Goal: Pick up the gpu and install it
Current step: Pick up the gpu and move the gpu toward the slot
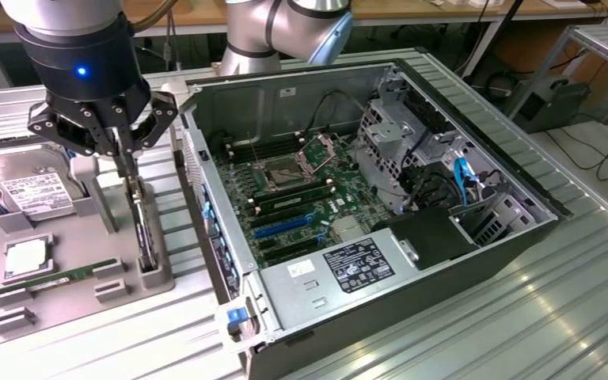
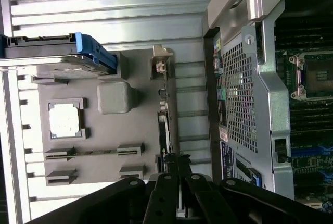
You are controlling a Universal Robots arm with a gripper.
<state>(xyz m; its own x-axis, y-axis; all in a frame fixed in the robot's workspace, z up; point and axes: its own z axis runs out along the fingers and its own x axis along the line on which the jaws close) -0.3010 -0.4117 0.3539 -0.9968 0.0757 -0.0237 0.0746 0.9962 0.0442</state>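
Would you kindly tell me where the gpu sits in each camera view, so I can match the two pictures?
Exterior view: the gpu stands on edge in the grey tray's slot beside the computer case, under the claw.
Wrist view: an edge-on strip along the tray's case-side rim.
Shared landmark: the silver CPU in the tray.

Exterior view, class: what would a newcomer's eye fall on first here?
First the open computer case, on its side across the middle and the exterior view's right, its green motherboard bared. Then the black gripper, with a blue light above it, at the exterior view's upper left. It is directly above the gpu, which stands on edge in a grey tray beside the case.
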